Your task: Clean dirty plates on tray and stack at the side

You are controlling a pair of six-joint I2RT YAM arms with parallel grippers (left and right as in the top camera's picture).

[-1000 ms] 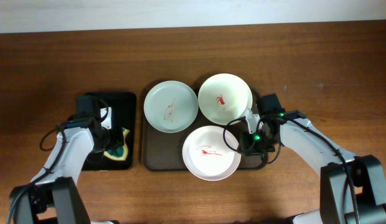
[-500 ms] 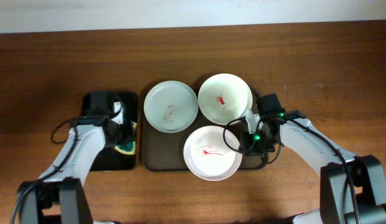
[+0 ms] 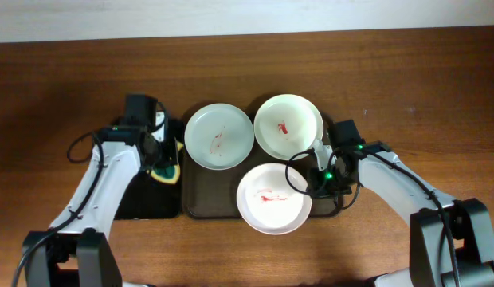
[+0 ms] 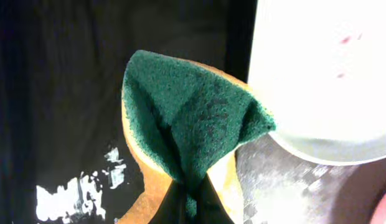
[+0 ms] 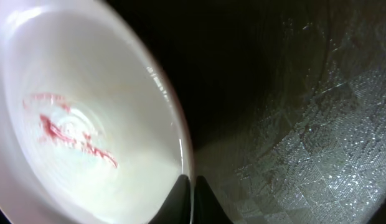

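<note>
- Three dirty plates sit on the brown tray (image 3: 207,195): the pale green plate (image 3: 219,136) at far left, the far white plate (image 3: 288,126) at far right, and the near white plate (image 3: 273,198) at near right.
- The far white plate touches or nearly touches the other two at the rims. Each plate carries red smears.
- Edges: the pale green plate and the far white plate overhang the tray's far rim. The near white plate overhangs its near rim.
- Open room: the tray's near-left part is bare. The table (image 3: 438,88) is bare wood along the far side and at both ends.
- Left gripper (image 3: 163,159): clamped on a sponge (image 3: 166,167) with a green scouring face, which the grip has folded.
- The sponge is held over the right part of the black tray (image 3: 147,203), just beside the left rim of the pale green plate.
- Right gripper (image 3: 313,182): closed on the right rim of the near white plate, with the rim pinched between the fingers in the right wrist view.
- Writing: white marks on the black tray in the left wrist view are too blurred to read.
</note>
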